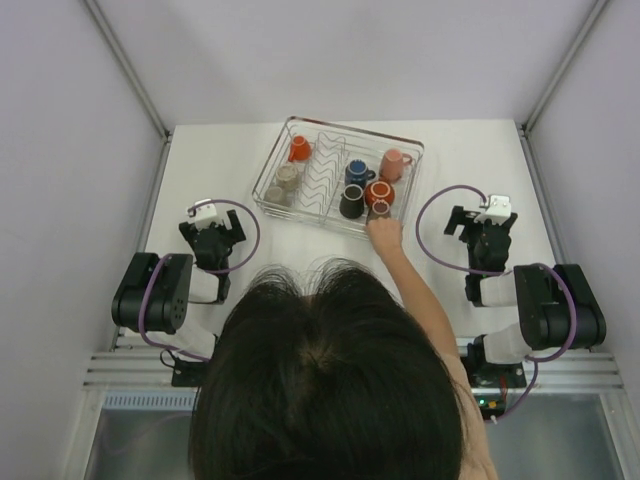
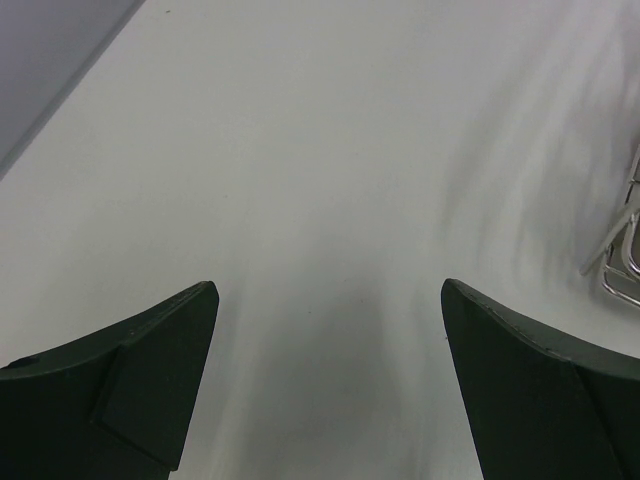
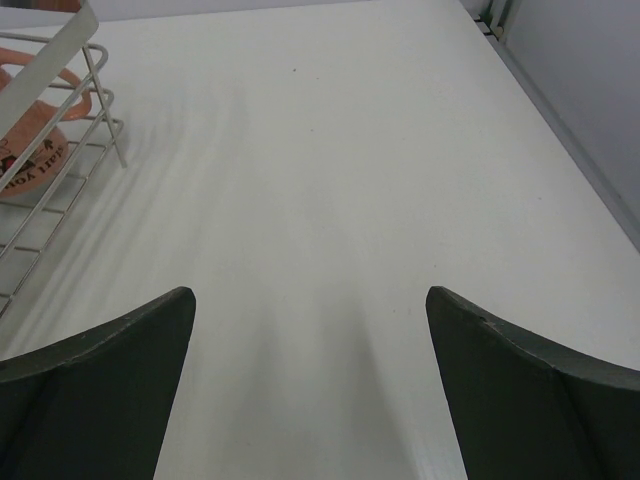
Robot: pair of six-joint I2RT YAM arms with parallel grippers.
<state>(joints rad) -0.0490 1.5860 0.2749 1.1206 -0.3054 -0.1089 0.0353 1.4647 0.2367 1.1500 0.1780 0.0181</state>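
Black fingers of the left gripper are seen spread wide with nothing between them, over bare desk near the left edge. Toward the far middle of the desk a wire rack is set, with cups stood in it: an orange cup at its far left, a blue cup and a pink cup in its right half. At the rack's near right corner a small pink cup is touched by a person's hand. Whether it is being set down or taken up cannot be told. The cup is stood mouth down, so its long axis is judged upright, toward the overhead camera, and its handle is hidden. The step in hand is judged to be that handling. Any move toward the rack would call for the hand to be withdrawn first. The right gripper is likewise opened wide and empty, over bare desk near the right edge.
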